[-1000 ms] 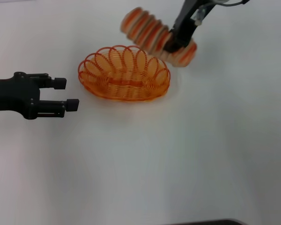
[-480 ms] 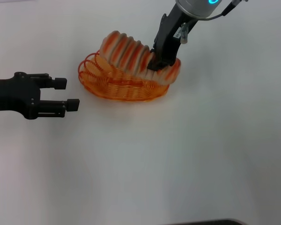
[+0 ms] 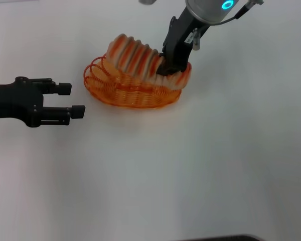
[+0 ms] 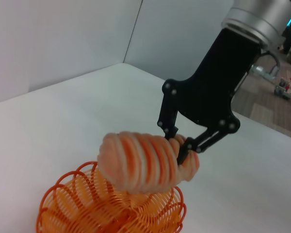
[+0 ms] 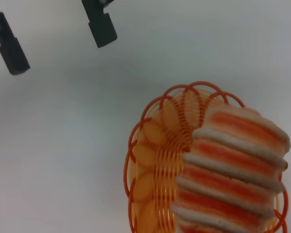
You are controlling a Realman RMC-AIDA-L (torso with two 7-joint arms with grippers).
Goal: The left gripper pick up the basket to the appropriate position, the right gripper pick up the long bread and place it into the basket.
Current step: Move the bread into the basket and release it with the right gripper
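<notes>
Gripping the long bread [image 3: 140, 57] near its right end, the right gripper [image 3: 171, 66] reaches down from the far side of the white table [image 3: 190, 165], fingers clamped on either side of the loaf. Bread sits tilted over the basket [image 3: 125, 90], its left end raised above the rim; whether the low end touches the wire, cannot tell. Basket rests on the table, far centre. Left gripper [image 3: 74, 100] hangs level just beside the basket's left end, not touching it, fingers spread apart with nothing between them. The right wrist view shows the striped loaf covering most of the basket.
</notes>
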